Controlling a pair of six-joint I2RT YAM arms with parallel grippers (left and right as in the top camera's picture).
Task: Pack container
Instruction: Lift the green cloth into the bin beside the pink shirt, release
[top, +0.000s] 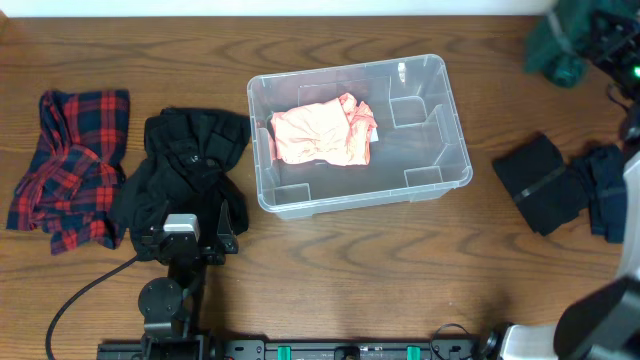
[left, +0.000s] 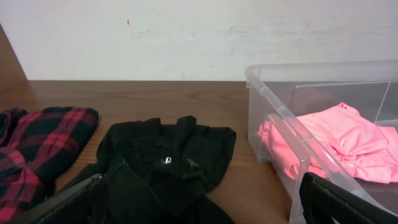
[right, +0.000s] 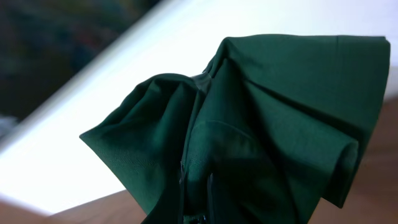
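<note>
The clear plastic container stands at the table's middle with a pink garment lying in its left half. My left gripper hovers open over the near part of a black garment, just left of the container. In the left wrist view its fingers spread wide over the black garment, the container's wall and pink garment to the right. My right gripper is at the far right corner, shut on a dark green cloth. That green cloth fills the right wrist view, bunched above the gripper.
A red and navy plaid shirt lies crumpled at the far left. A folded black cloth and a navy cloth lie right of the container. A cable runs along the front left.
</note>
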